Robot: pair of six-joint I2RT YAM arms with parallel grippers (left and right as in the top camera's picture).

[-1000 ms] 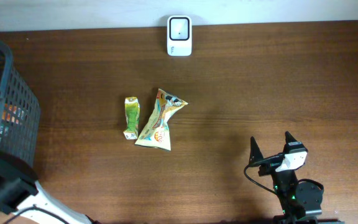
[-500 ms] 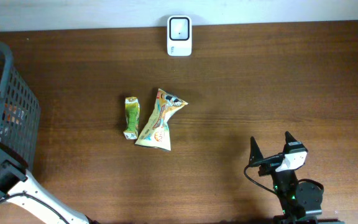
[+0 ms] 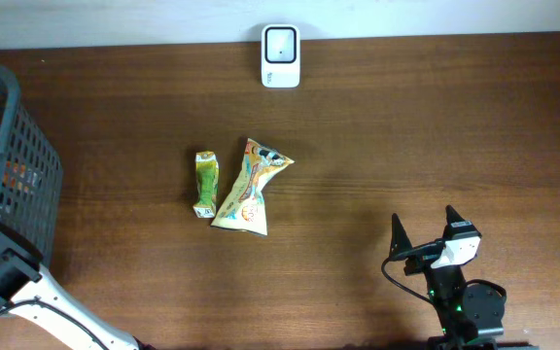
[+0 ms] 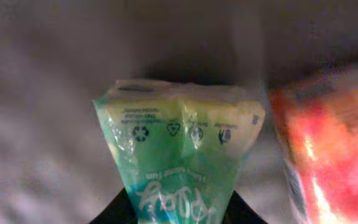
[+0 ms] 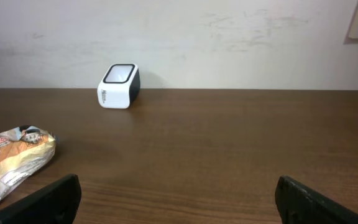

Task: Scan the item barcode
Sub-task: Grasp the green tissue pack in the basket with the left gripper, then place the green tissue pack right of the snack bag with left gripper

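Closed since 1 second ago, my left gripper (image 4: 179,210) pinches the soft, light, slippery green plastic packet (image 4: 179,143) at its narrow end.

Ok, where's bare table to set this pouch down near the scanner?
Widest free patch: the table right of the yellow snack bag, between scanner and right gripper. Also free: the strip between scanner and the two packets, and between basket and small green packet. Crowded only mid-table, where those packets lie side by side.
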